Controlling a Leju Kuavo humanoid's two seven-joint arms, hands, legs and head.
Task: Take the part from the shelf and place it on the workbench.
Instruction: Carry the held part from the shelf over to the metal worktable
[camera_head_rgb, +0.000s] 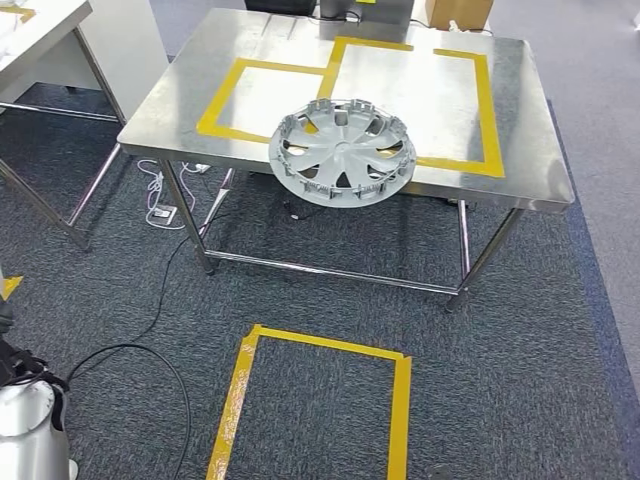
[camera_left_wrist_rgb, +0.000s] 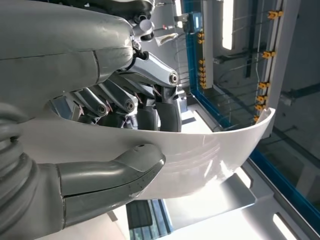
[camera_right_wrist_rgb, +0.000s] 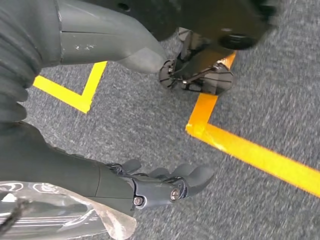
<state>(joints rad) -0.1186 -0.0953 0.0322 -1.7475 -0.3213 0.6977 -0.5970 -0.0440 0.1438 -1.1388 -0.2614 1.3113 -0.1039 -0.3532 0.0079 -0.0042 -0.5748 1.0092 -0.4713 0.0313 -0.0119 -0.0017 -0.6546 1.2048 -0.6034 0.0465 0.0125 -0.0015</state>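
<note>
One white part (camera_left_wrist_rgb: 211, 150), edges cut off, fills left hand (camera_left_wrist_rgb: 124, 125).

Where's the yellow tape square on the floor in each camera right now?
Head view: yellow tape square lower centre, on the carpet before the workbench.
Left wrist view: not in it; the left hand holds a white curved part.
Right wrist view: its strips cross the carpet beyond the right hand.
Shared landmark: the grey carpet.
</note>
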